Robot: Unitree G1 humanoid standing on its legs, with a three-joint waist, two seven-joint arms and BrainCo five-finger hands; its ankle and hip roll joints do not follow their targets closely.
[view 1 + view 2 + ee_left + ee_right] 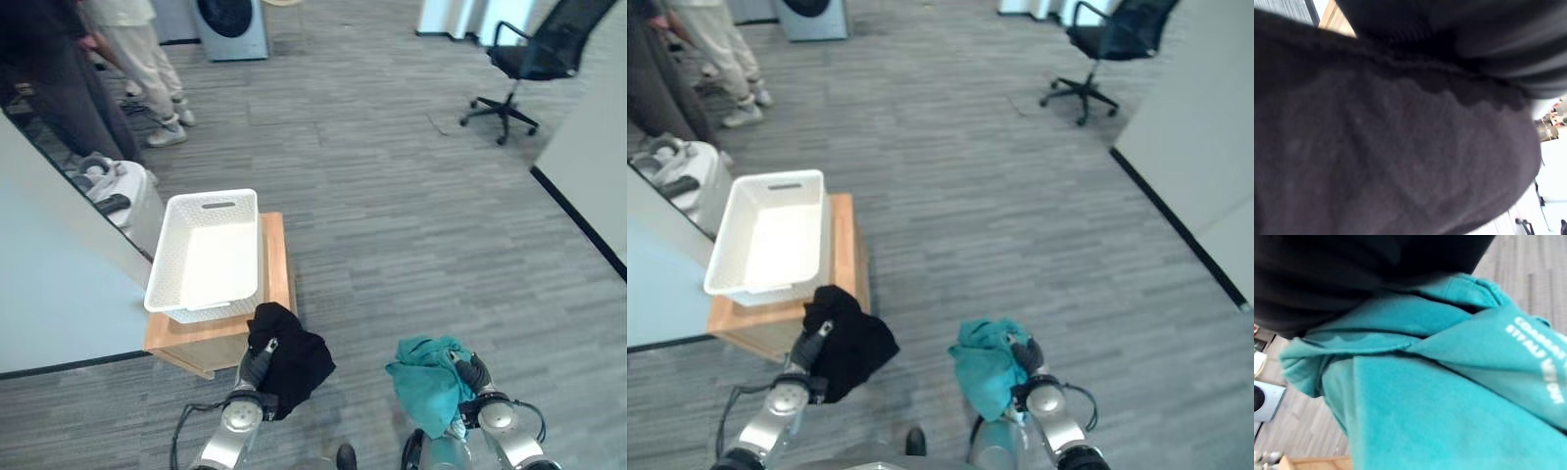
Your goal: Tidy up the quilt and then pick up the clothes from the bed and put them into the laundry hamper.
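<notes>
Left hand: the left hand (257,367) is raised at the lower left of the head views, its dark fingers curled into a crumpled black fabric garment (292,360), which is held bunched and hangs down beside the wrist.
Left wrist view: the black garment (1391,156) is seen pressed close against the hand's dark ribbed cover; a strip of pale wood is visible at one corner.
Right hand: the right hand (474,373) is raised at the lower right, closed on a bunched teal fabric garment with white print (431,380); the cloth is draped over and in front of the fingers.
Right wrist view: the teal garment (1449,401) is seen folded over itself just beside the dark cover, with white lettering on one fold.
Hamper: a white perforated plastic laundry basket with a slot handle (210,213) is set on a low light-wood table (278,262), ahead of the left hand; nothing is seen inside it.
Clothes and hamper: the black garment is held just in front of the table's near corner; the teal garment is held well apart from the basket, over grey carpet floor (411,196).
Surroundings: a black wheeled office chair (534,61) is placed at the far right; 2 persons' legs (147,69) are seen at the far left.
</notes>
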